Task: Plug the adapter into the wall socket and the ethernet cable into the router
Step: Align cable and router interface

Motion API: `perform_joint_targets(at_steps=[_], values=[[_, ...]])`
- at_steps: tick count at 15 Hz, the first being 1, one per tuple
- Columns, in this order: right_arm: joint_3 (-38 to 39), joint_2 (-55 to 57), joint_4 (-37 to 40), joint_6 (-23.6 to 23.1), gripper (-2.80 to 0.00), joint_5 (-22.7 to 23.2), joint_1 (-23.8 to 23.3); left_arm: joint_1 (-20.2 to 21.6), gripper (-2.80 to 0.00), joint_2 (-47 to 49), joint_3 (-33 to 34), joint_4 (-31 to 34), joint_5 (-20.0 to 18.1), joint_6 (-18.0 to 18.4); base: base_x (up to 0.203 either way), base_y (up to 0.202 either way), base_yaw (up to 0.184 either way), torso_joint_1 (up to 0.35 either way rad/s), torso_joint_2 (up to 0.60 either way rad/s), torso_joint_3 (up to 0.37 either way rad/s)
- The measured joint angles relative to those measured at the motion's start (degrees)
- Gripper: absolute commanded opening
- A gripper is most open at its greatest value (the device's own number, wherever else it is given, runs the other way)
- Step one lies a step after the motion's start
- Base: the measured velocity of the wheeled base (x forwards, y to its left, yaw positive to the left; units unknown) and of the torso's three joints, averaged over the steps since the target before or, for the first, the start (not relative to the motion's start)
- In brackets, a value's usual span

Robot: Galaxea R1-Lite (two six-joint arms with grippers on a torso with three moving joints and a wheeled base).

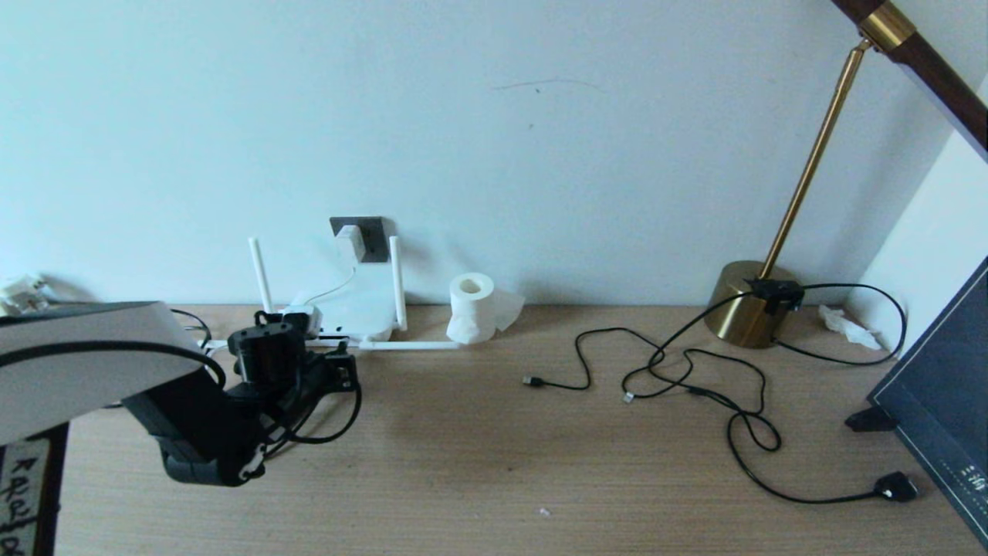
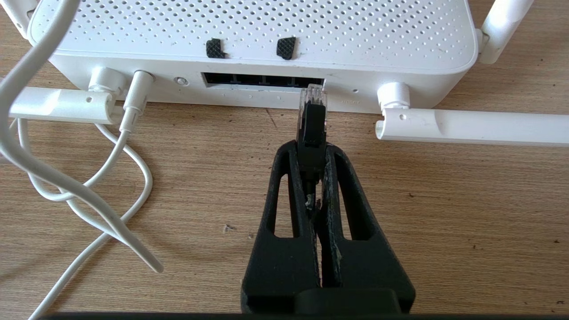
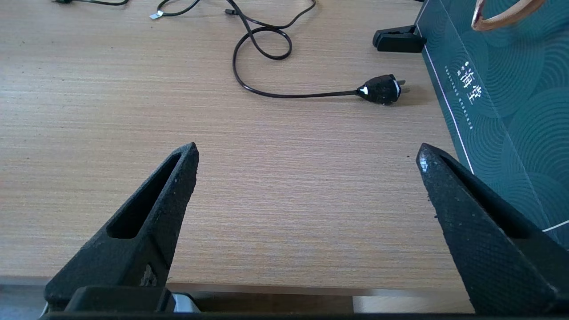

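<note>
- Left gripper (image 2: 311,146), low over the desk (image 1: 494,463) at near left, clamped on the ethernet cable (image 2: 311,124) just behind its plug.
- Clear plug tip out ahead of the fingertips, at the rightmost port of the router (image 2: 266,35), not visibly seated.
- Router against the far wall, just beyond the gripper.
- Adapter (image 1: 349,242) seated in the wall socket (image 1: 372,238) above the router.
- Right gripper (image 3: 306,155) spread wide over bare desk at right, holding nothing.
</note>
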Motion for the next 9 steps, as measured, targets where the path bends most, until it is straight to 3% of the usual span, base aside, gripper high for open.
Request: perform_joint_targets(at_steps=[9], values=[[0.0, 0.0, 0.0, 0.0, 0.00, 0.0, 0.0, -0.1, -2.80, -0.1, 0.0, -0.1, 0.0, 0.0, 0.000, 0.000, 0.000, 0.000, 0.00, 0.000]])
